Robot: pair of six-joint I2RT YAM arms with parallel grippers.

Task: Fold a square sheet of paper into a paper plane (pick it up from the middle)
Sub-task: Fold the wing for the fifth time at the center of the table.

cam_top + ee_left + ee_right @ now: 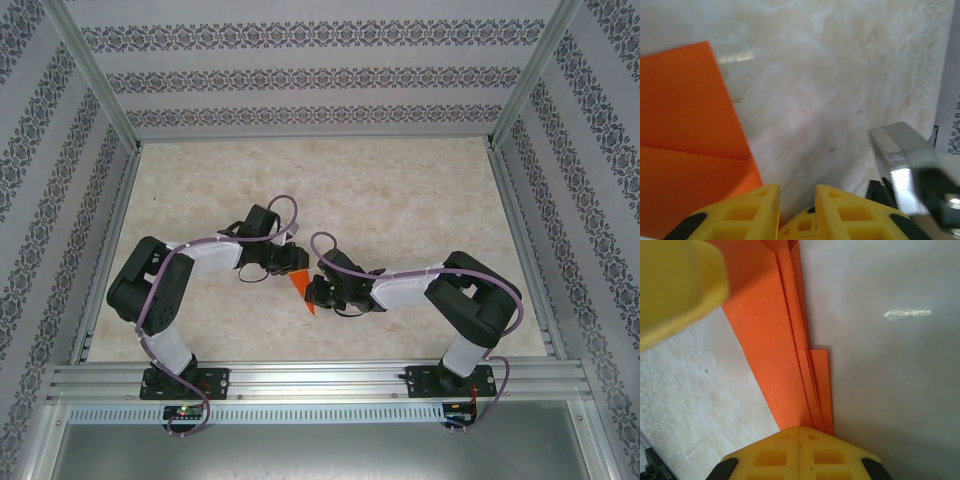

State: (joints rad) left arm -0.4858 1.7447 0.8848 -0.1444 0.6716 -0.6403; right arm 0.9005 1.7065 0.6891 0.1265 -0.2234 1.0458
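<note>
Orange paper [775, 340]: folded into a long, narrow stack of layers; it sits above the front middle of the worktop [400, 190], between the two arms. I cannot tell whether it rests on the surface.
Right gripper [800, 432]: fingers clenched on one end of the folded layers.
Left gripper [797, 192]: fingers released, a little apart, with bare worktop showing through the gap. A creased flap lies just beside one finger; contact is unclear.
Step in hand: judging by the stacked layers, a late fold, probably shaping a wing.
Next move: the left fingers likely need to slide onto the flap's edge and pinch it, then press along the crease; the right grip should soon open.
</note>
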